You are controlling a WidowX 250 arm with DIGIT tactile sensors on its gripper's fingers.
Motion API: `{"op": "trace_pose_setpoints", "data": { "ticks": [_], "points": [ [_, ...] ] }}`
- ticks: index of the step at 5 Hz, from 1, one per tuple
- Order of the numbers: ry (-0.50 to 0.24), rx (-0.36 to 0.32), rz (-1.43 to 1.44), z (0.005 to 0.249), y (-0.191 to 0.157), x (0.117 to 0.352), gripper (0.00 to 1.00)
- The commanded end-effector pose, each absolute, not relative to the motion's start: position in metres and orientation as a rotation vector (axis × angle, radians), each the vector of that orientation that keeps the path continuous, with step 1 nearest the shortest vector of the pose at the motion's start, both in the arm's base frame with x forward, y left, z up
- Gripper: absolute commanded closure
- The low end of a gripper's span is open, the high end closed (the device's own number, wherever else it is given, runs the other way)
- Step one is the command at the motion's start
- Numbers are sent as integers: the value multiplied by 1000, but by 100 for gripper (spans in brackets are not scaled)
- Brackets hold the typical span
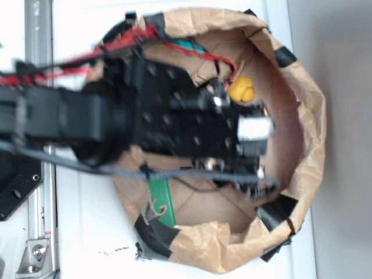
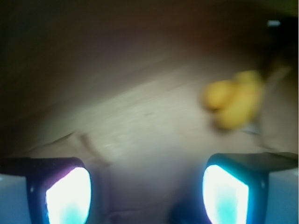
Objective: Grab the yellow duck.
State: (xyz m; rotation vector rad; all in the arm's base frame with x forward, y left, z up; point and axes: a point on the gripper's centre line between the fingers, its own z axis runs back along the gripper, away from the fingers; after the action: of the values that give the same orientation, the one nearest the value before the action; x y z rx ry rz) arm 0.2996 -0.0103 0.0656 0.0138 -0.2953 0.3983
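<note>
small rounded yellow duck (image 2: 233, 102) blurred, gripper (image 2: 147, 196) fingers spread, empty

The exterior camera looks straight down from well above onto the arm and the paper-walled bin (image 1: 302, 116). The wrist camera sits low inside it, close to the cardboard floor, facing forward between the claw (image 2: 147, 191) pads. Both show the yellow duck (image 1: 242, 90) (image 2: 233, 105).

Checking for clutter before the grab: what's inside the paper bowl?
The duck by the bowl's wall, a green item and a teal item; the arm hides part of the bowl.
</note>
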Motion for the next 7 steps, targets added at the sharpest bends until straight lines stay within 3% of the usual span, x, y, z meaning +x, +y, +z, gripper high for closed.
{"op": "trace_pose_setpoints", "data": {
  "ticks": [1,4,6,7],
  "points": [
    [-355,63,520,77,22,307,0],
    [-370,147,579,72,39,293,0],
    [-353,144,538,49,54,310,0],
    [-355,168,508,38,56,319,52]
  ]
}}
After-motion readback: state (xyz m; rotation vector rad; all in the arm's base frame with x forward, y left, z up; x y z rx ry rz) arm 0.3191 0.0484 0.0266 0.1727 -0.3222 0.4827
